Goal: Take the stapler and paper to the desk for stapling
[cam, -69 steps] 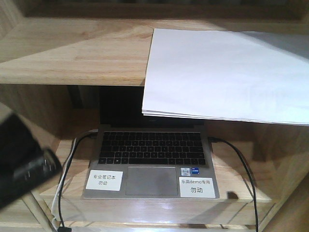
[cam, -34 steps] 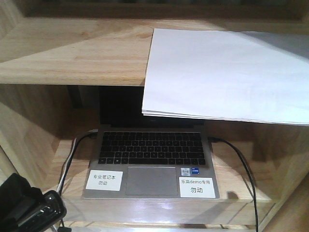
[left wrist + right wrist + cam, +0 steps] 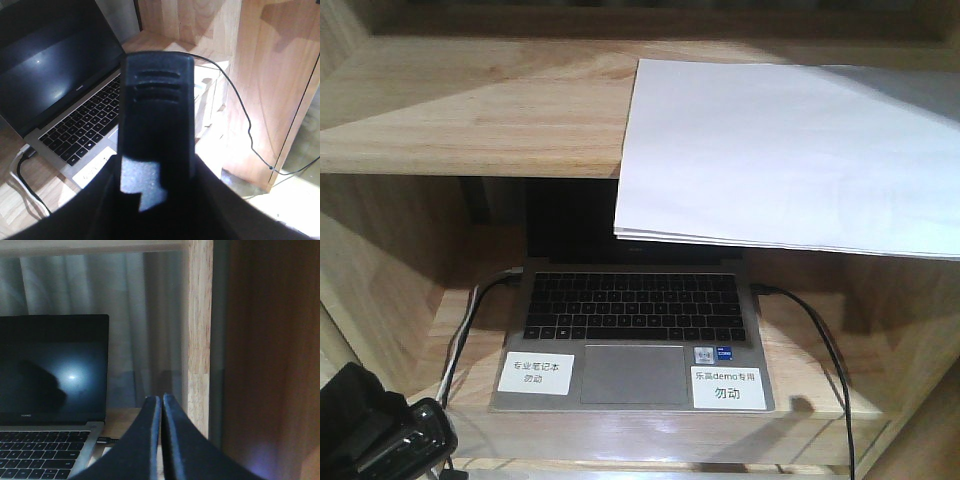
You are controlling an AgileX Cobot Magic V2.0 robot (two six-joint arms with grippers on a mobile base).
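Note:
My left gripper (image 3: 156,172) is shut on the black plastic stapler (image 3: 156,100), whose ribbed end sticks out ahead of the jaws above the laptop. In the front view this gripper (image 3: 382,436) sits low in the bottom-left corner. The white paper (image 3: 790,150) lies on the upper wooden shelf at the right, with its front edge hanging over the shelf lip. My right gripper (image 3: 161,399) is shut and empty, with its fingers pressed together near the shelf's right upright. The desk is out of view.
An open silver laptop (image 3: 632,330) with a dark screen (image 3: 45,65) stands in the lower shelf bay, with black cables (image 3: 825,360) on both sides. The wooden upright (image 3: 200,340) and side panel (image 3: 270,85) close the bay on the right.
My left gripper with the stapler has dropped from the middle left of the front view into the bottom-left corner, then held still. The paper and laptop have not moved.

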